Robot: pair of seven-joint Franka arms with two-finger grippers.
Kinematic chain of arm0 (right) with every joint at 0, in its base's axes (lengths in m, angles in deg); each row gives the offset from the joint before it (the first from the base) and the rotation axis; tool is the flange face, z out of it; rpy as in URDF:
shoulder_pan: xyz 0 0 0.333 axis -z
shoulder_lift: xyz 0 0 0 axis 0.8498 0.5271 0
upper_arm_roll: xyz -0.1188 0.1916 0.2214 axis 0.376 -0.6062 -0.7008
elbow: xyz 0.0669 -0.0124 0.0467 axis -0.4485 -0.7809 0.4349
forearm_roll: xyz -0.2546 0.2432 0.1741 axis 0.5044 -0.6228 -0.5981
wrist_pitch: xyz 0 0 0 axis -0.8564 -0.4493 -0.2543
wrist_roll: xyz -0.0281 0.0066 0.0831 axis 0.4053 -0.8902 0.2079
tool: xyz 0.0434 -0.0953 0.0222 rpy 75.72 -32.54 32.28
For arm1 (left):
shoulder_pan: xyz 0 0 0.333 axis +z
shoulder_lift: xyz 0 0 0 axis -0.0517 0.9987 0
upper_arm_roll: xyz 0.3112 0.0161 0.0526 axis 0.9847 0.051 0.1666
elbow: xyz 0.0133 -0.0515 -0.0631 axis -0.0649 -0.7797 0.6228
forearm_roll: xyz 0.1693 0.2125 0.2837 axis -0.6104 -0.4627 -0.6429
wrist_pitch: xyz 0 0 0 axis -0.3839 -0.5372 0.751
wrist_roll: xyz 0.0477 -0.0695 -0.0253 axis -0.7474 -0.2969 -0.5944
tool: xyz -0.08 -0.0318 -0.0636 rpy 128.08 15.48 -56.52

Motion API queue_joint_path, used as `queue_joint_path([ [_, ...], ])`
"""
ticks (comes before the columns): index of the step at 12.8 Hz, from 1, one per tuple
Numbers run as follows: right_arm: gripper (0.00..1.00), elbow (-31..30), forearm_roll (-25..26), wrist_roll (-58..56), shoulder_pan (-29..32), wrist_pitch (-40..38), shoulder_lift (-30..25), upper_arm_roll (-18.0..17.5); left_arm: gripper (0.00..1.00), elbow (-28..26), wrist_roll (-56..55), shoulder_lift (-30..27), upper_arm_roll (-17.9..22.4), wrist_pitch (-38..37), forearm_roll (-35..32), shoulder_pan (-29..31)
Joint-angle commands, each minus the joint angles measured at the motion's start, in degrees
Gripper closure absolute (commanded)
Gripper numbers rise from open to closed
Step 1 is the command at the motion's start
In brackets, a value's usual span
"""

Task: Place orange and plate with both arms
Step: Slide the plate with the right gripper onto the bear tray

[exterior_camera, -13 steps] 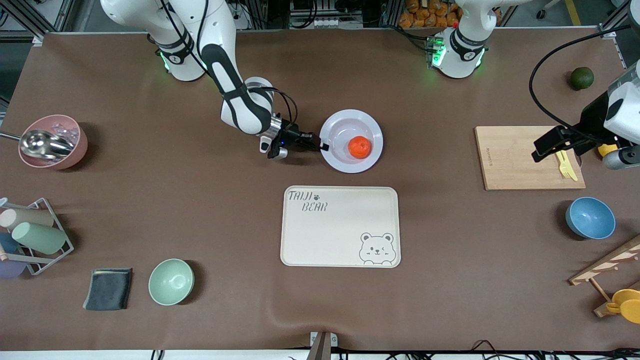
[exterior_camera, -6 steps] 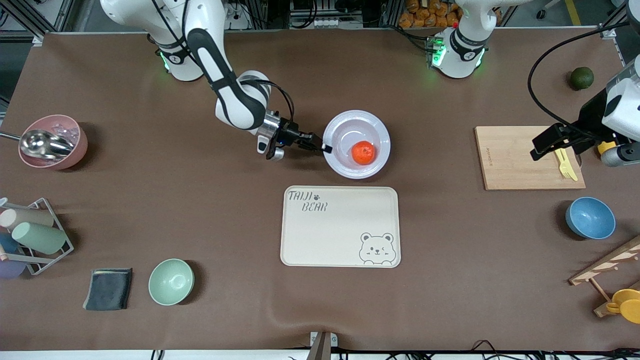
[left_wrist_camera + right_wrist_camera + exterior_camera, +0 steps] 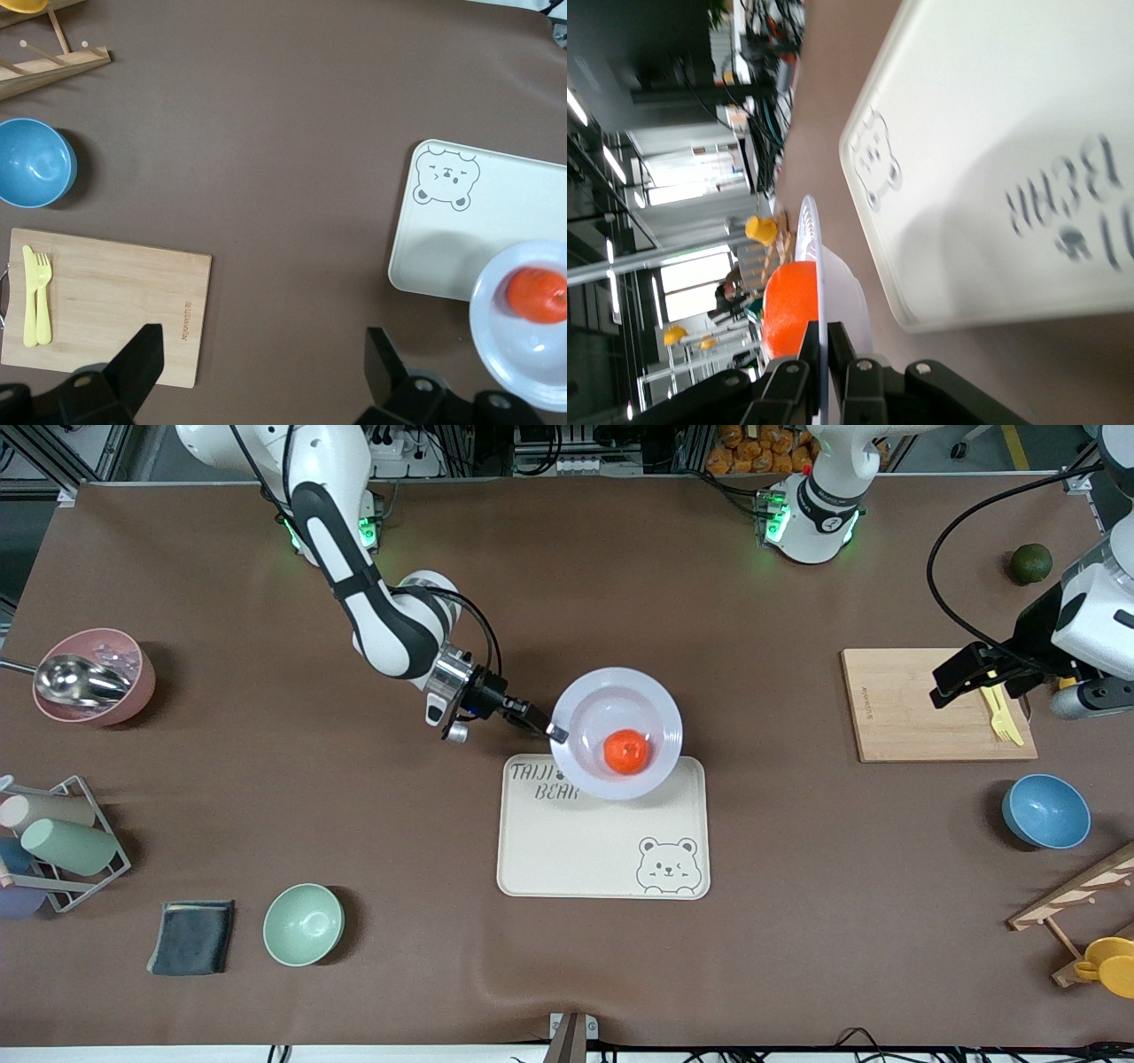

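The pale lavender-white plate (image 3: 647,700) is lifted and hangs over the edge of the cream bear tray (image 3: 602,841) that lies nearest the robots' bases. The bright orange (image 3: 625,750) lies in the plate. My right gripper (image 3: 554,732) is shut on the plate's rim; the right wrist view shows the rim (image 3: 812,266) pinched between the fingers, with the orange (image 3: 788,305) beside it. My left gripper (image 3: 961,682) is open and empty over the wooden cutting board (image 3: 904,704). The left wrist view shows the plate (image 3: 523,341) and orange (image 3: 537,295) far off.
A yellow fork and knife (image 3: 1001,717) lie on the board. A blue bowl (image 3: 1045,811), a dark green fruit (image 3: 1031,563), a green bowl (image 3: 303,924), a pink bowl with a scoop (image 3: 93,677), a grey cloth (image 3: 191,936) and a cup rack (image 3: 53,841) stand around the table.
My right gripper has carried the plate with the orange toward the front camera, from the bare table to over the tray's edge. The left gripper has barely shifted.
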Motion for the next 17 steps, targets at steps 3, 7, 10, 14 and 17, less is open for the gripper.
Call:
queue_joint_path([
  [3, 1.0, 12.71, -0.84, -0.08, 3.51, 0.88, 11.35, -0.46, 0.0, -0.83, 0.59, -0.67, -0.12, 0.46, 0.42, 0.13],
  [7, 1.0, 18.08, -0.49, -0.53, 4.13, 1.67, 16.98, -0.38, 0.0, -0.74, 0.5, -0.67, -0.21, 0.46, -1.78, -0.13],
  [10, 1.0, 20.63, 0.48, -0.88, 3.69, 3.26, 20.06, -0.38, 0.0, -0.83, 0.5, -0.58, -0.21, 0.55, -1.78, -0.04],
  [14, 1.0, 21.08, 0.39, -1.41, 3.69, 3.26, 21.04, -0.38, 0.0, -0.74, 0.59, -0.58, -0.21, 0.55, -1.78, 0.04],
  [17, 0.97, 21.25, 0.39, -1.23, 3.87, 3.34, 21.22, -0.38, 0.0, -0.74, 0.59, -0.58, -0.21, 0.55, -1.69, 0.04],
])
